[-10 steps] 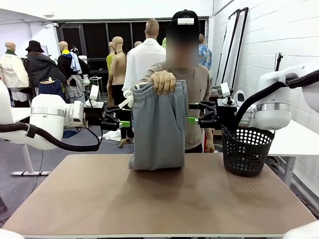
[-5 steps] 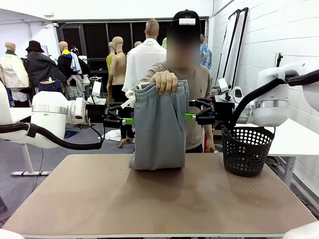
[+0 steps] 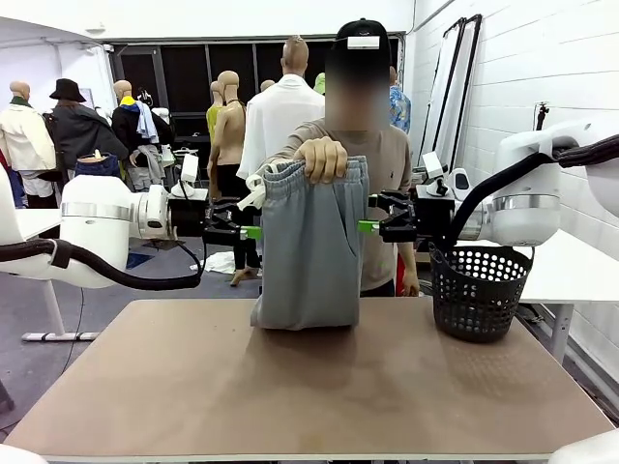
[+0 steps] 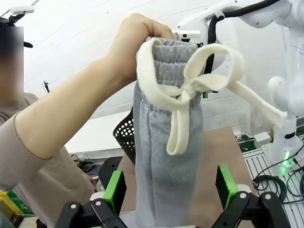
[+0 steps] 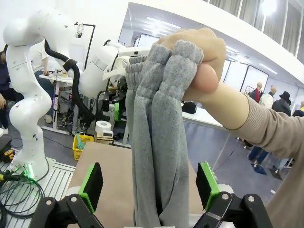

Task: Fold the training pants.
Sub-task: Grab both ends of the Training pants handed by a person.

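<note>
The light grey training pants [image 3: 309, 246] hang doubled over from a person's hand [image 3: 322, 159] above the far edge of the table, their lower end touching it. The white drawstring [image 4: 190, 95] dangles at the waistband. My left gripper [image 3: 253, 233] stands open at the pants' left edge, green pads on either side of the cloth [image 4: 166, 175] in the left wrist view. My right gripper [image 3: 366, 227] is open at the pants' right edge, its pads flanking the hanging fabric [image 5: 156, 156] without closing on it.
A black perforated basket [image 3: 476, 290] stands at the table's far right. The brown tabletop [image 3: 309, 387] stretches bare toward the near edge. The person stands directly behind the pants.
Both grippers have closed in sideways toward the pants' edges. The person has kept the pants hanging in place.
</note>
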Robot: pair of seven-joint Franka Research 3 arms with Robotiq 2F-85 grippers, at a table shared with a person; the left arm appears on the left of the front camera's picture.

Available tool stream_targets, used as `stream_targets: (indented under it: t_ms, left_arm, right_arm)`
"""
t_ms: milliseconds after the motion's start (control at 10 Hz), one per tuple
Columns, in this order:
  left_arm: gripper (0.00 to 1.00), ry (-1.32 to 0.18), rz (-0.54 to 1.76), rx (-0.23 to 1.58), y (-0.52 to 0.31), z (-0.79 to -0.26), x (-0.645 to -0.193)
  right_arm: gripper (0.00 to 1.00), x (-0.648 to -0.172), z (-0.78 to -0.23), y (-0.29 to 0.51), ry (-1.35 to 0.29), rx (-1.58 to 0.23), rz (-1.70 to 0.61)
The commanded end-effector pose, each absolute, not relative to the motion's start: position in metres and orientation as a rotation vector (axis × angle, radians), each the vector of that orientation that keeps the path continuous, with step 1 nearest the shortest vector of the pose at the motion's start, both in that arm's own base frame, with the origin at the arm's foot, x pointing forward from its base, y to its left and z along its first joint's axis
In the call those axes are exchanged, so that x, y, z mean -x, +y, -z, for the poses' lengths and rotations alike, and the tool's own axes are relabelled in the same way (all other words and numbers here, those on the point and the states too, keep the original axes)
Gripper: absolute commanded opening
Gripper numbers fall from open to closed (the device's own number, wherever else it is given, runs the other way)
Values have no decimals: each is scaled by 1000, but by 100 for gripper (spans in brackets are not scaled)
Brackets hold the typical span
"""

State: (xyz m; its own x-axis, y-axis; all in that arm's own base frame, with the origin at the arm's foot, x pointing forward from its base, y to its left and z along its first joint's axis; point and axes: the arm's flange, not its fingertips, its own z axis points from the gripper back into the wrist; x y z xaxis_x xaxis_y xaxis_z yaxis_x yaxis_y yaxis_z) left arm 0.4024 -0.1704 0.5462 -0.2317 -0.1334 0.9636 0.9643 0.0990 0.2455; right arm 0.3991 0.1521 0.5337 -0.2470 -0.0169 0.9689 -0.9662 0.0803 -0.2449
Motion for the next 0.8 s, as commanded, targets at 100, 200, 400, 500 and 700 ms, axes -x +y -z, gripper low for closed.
stream_targets:
  t_ms: [100, 200, 400, 500, 700]
  left_arm:
    - [100, -1365, 1271, 863, -171, -546, -394]
    - [100, -1371, 1265, 864, -173, -545, -397]
    - [100, -1378, 1261, 889, -178, -547, -398]
    - [100, -1388, 1258, 889, -180, -547, -399]
    - [100, -1411, 1256, 908, -185, -546, -402]
  right_arm:
    - [100, -406, -537, 155, -1445, -1062, -1320]
    - [100, -407, -537, 156, -1442, -1067, -1321]
    - [100, -408, -537, 155, -1451, -1059, -1313]
    - [100, -411, -538, 156, -1456, -1053, -1306]
    - [100, -416, -539, 157, -1466, -1045, -1289]
